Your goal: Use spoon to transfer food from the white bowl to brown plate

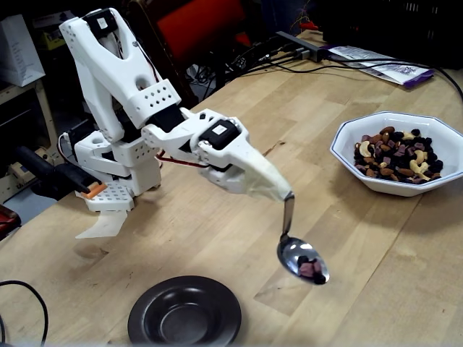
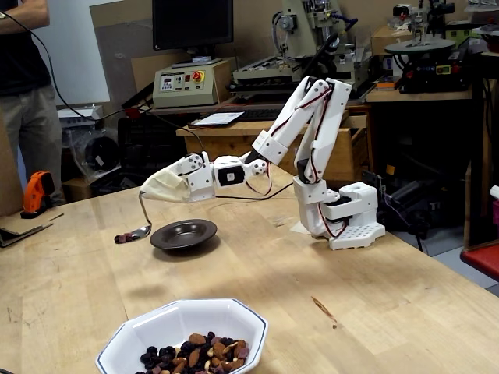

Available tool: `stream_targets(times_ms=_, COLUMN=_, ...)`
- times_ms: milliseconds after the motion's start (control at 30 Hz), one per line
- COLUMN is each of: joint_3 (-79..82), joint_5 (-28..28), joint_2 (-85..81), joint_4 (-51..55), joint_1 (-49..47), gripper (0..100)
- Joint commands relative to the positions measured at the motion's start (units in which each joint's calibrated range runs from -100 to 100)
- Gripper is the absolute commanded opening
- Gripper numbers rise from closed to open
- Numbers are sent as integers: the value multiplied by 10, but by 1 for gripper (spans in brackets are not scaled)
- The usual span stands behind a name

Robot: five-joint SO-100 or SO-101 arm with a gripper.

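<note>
My gripper, wrapped in beige tape, is shut on the spoon's handle. The silver spoon hangs below it in the air, carrying a few dark pieces of food. It hovers to the right of the brown plate in a fixed view, and just left of that plate in the other. The plate looks empty. At the right stands the white bowl, holding a mix of nuts and dark pieces.
The arm's white base is clamped at the table's edge. Cables and papers lie at the far end. An orange tool rests on the table near a standing person. A black cable curls at the near left.
</note>
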Motion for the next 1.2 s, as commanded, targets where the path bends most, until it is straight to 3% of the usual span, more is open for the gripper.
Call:
stream_targets(times_ms=0, joint_3=-5, joint_5=1, joint_2=-76, joint_4=-10, joint_1=26, gripper=4)
stream_targets(times_ms=1167, joint_3=69, joint_5=1, joint_2=-127, joint_4=-10, joint_1=105, gripper=4)
